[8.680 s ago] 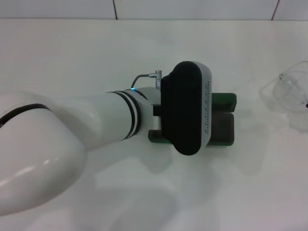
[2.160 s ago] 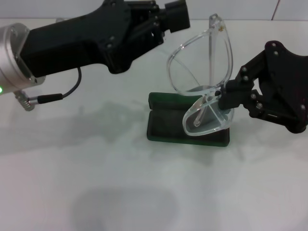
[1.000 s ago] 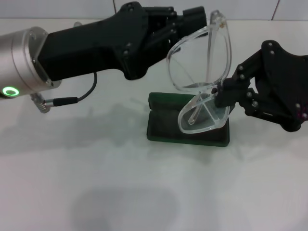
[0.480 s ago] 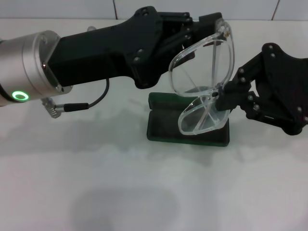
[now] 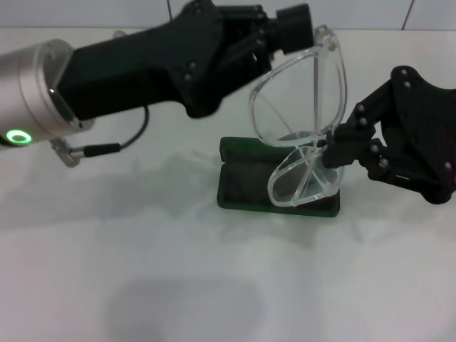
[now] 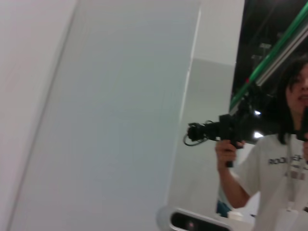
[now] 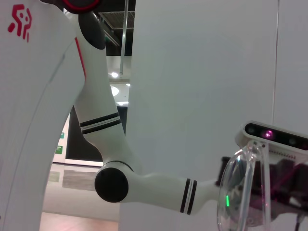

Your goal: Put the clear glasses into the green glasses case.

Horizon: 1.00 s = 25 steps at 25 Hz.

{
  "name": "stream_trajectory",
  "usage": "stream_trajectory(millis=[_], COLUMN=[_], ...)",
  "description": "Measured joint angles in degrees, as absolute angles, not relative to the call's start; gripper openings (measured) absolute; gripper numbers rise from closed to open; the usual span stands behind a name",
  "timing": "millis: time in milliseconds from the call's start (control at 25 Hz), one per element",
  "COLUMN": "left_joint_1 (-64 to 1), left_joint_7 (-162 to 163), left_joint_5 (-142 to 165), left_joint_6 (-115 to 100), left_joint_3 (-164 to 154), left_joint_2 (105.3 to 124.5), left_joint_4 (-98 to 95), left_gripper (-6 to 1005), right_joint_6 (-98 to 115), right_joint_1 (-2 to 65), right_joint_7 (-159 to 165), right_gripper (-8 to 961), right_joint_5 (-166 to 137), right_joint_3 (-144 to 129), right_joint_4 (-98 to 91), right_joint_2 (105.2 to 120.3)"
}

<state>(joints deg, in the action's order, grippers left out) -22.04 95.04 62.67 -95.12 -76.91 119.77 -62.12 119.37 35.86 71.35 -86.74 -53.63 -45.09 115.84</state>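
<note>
While the transparent plastic clear glasses [image 5: 303, 135] hang over the open dark green glasses case [image 5: 246, 185], lower them flat.
The right gripper [image 5: 329, 147] pinches the bridge; the left gripper [image 5: 303, 25] sits near the temple, grip unclear. The right wrist view alone shows a lens edge-on [image 7: 240, 192].

A white table [image 5: 214, 285] is seen beneath both grippers. A tiled wall [image 5: 107, 13] is seen beyond them. In the left wrist view, a person [image 6: 276, 168] in a white shirt is shown holding a black device [image 6: 226, 130].
</note>
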Motion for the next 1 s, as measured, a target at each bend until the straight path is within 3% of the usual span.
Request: stream_trajectory(millis=[480,760,1000], left_joint_1=[-20.83,-21.41,-23.20], left_joint_7=[94.89,95.62,95.67], left_joint_5=[69.35,71.16,73.79], left_joint_6=[-94.75,-94.77,-95.05], left_joint_3=[-57.90,-52.46,-53.28], left_joint_2=[119.38,117.46,118.06], left_joint_4=[-60.14,-52.12,-50.91], left_gripper=[62,62,63], right_joint_6=[122.53,123.19,123.21], right_joint_1=[33.32,30.86,31.34], right_joint_7=[69.53,67.60,64.78], right_gripper=[48,48,48], right_joint_5=[-84.49,-79.74,-73.96], right_joint_3=[-53.48,-55.51,-60.76], right_joint_4=[-48.34,-52.96,-54.83], right_joint_2=[115.63,115.63,115.64])
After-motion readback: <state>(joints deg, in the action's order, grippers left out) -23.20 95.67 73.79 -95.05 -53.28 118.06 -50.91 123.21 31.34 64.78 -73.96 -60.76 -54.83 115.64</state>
